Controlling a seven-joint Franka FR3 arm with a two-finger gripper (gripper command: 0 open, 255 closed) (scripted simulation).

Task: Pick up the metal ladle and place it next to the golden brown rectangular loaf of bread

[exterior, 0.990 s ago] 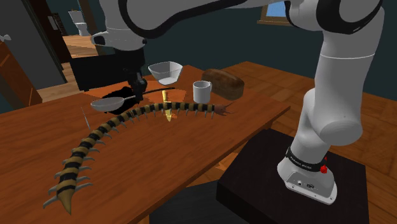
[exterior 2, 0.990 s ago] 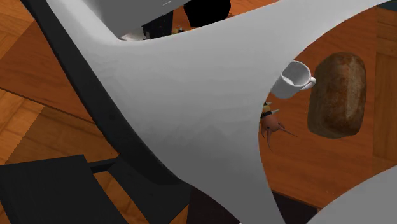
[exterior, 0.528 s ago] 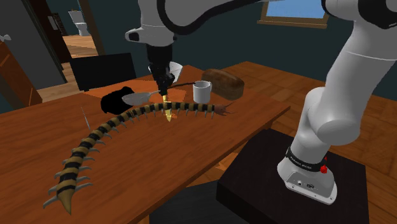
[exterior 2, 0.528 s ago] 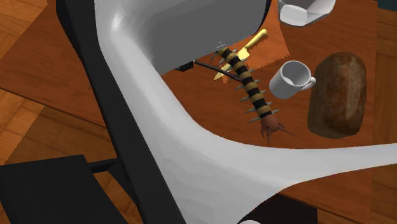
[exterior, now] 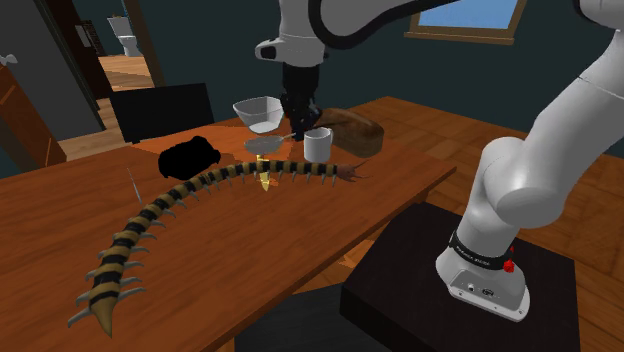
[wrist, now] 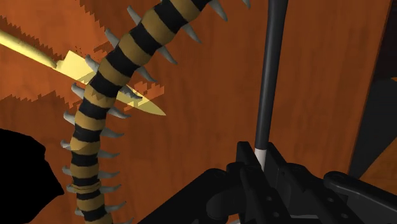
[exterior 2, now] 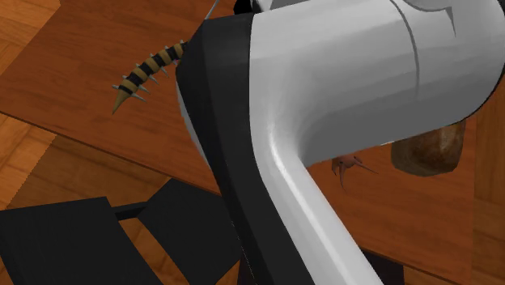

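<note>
The black two-finger gripper (exterior: 298,127) has its fingers shut tight on the thin dark handle of the grey metal ladle (exterior: 264,145). In the wrist view the fingers (wrist: 245,167) squeeze the handle between them. The ladle looks held up over the brown wooden table (exterior: 60,215). Its round scoop sits just to the shoulder view's left of the white cup (exterior: 317,144) and nearer than the white bowl (exterior: 259,113). The brown bread loaf (exterior: 355,128) lies just past the cup, on the shoulder view's right. A long toy centipede with black and tan stripes (exterior: 160,205) stretches across the table over a yellow knife (exterior: 263,178).
</note>
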